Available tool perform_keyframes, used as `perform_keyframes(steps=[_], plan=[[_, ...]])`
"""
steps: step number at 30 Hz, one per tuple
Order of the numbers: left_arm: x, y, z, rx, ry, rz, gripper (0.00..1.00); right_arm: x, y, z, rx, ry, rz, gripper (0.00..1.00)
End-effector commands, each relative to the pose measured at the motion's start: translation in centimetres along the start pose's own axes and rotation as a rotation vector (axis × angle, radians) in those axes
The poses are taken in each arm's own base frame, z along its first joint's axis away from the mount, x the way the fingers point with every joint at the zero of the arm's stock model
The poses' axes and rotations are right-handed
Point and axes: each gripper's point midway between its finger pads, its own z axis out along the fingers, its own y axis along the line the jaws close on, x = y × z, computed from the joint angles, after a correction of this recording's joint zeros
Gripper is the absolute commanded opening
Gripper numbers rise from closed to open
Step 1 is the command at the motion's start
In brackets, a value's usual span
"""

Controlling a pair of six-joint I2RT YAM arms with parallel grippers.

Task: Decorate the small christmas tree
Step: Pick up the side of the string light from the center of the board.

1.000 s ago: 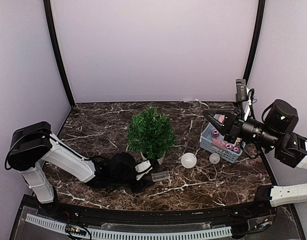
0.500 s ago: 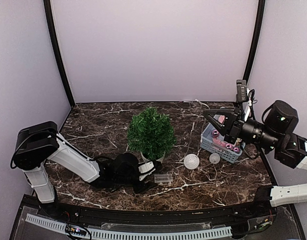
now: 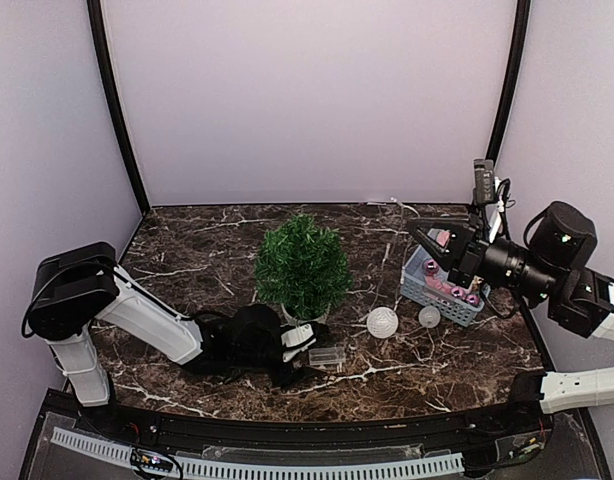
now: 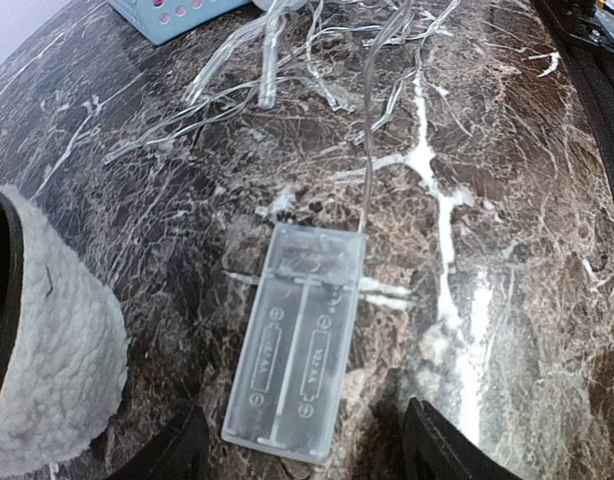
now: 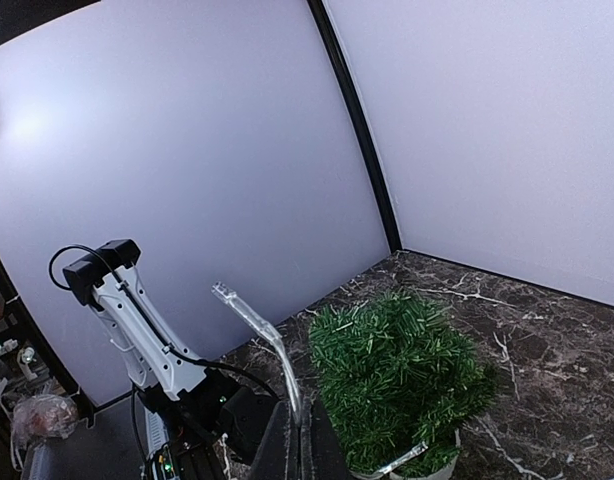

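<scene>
Blue basket [image 3: 435, 297] holds pink and purple baubles [image 3: 455, 292].

The worktop [image 3: 187, 250] has a dark brown marble look, polished and veined white, with a sheen at four o'clock in the left wrist view. The battery box [image 4: 297, 345] is smooth, frosted clear plastic. The light string [image 4: 267, 60] is glossy clear plastic wire. The small christmas tree [image 3: 302, 262] has matt, bristly plastic needles. At the worktop's three o'clock, the basket [image 3: 427, 293] is pale blue perforated plastic. Beside it, two balls [image 3: 382, 322] look translucent and textured. The walls [image 3: 307, 100] are matt lilac.
</scene>
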Motion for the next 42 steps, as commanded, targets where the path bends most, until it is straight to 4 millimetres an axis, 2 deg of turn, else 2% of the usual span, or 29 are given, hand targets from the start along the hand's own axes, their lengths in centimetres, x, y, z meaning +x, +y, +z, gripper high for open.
perform_keyframes(steps=[1, 5, 11, 14, 17, 19, 26, 35, 42], plan=[[-1.6, -1.5, 0.3, 0.053, -0.030, 0.040, 0.68, -0.8, 0.6, -0.3, -0.030, -0.049, 0.007, 0.00], [-1.4, -2.2, 0.4, 0.069, -0.016, 0.046, 0.60, -0.8, 0.6, -0.5, -0.034, -0.053, 0.015, 0.00], [-1.0, -2.9, 0.4, 0.079, 0.009, 0.051, 0.57, -0.9, 0.6, -1.1, -0.033, -0.065, 0.018, 0.00], [-0.7, -2.0, 0.8, 0.028, 0.026, 0.045, 0.58, -1.0, 0.6, -1.4, -0.036, -0.074, 0.020, 0.00], [-1.6, -0.8, 0.5, -0.045, -0.014, 0.037, 0.59, -1.0, 0.7, -1.5, -0.038, -0.074, 0.022, 0.00], [-2.4, -0.3, 0.1, -0.070, -0.043, 0.038, 0.63, -1.0, 0.6, -1.6, -0.034, -0.073, 0.021, 0.00], [-3.5, 0.4, 0.0, -0.104, -0.066, 0.074, 0.70, -0.9, 0.5, -1.9, -0.029, -0.077, 0.025, 0.00], [-2.1, 0.3, 1.0, -0.064, -0.022, 0.078, 0.70, -0.8, 0.5, -1.9, -0.031, -0.077, 0.028, 0.00], [-1.3, -0.9, 1.8, 0.020, 0.012, 0.076, 0.60, -0.8, 0.5, -1.9, -0.035, -0.080, 0.033, 0.00]])
